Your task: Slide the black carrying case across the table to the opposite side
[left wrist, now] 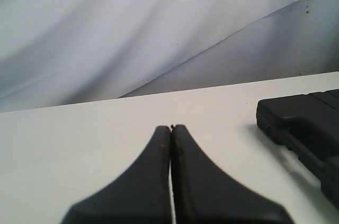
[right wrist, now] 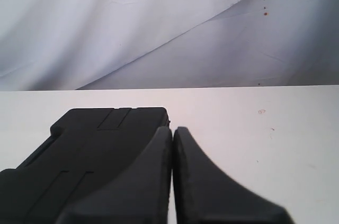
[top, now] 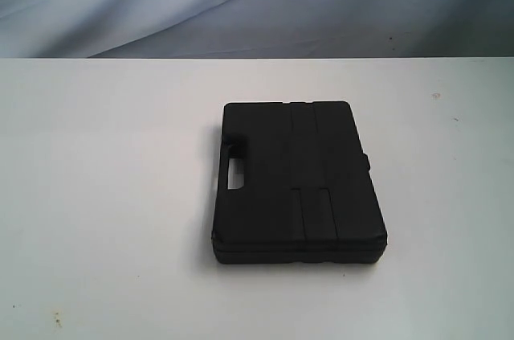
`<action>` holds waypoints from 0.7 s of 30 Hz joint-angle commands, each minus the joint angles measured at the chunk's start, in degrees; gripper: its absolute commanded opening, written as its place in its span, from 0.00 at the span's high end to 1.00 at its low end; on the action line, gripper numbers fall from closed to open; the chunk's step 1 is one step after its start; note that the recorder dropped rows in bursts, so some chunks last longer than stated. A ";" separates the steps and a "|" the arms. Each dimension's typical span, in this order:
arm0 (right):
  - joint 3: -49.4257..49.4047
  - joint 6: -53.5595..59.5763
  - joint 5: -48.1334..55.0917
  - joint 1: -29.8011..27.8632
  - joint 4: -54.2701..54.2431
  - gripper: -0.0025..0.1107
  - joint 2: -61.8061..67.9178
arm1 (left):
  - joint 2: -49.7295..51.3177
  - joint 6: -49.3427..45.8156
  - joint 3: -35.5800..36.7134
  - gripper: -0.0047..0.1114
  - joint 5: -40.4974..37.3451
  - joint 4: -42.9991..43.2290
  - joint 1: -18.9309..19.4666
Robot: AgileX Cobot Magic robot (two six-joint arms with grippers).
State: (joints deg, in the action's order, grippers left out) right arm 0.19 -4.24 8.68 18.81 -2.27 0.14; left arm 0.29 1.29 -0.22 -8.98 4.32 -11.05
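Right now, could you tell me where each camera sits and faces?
Exterior: raised, off the arms, looking down at the case on the table; no arm shows.
Left wrist: low behind the shut left gripper, facing the backdrop; case off to one side.
Right wrist: likewise low, behind the shut right gripper; case close beside it.
Shared: all three see the case.

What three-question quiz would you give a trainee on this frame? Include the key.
1. True or false: the left claw grips the case.
2. In the exterior view, the case's handle slot sits on which side? A) left B) right C) far edge
3. What state is the right claw in?
Key: 1 false, it is shut on nothing, apart from the case; 2 A; 3 shut.
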 commanded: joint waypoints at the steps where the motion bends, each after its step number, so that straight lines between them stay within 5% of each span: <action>1: -0.19 1.32 -0.76 -0.29 -0.34 0.98 -0.14 | -0.29 0.13 0.22 0.96 0.15 0.08 0.23; 21: -0.19 2.45 -1.12 -3.63 3.06 0.98 -0.14 | -0.29 0.13 0.22 0.96 0.15 0.08 0.23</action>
State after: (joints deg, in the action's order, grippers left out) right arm 0.19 -2.35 8.54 15.67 0.00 0.14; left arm 0.29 1.29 -0.22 -8.98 4.32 -11.05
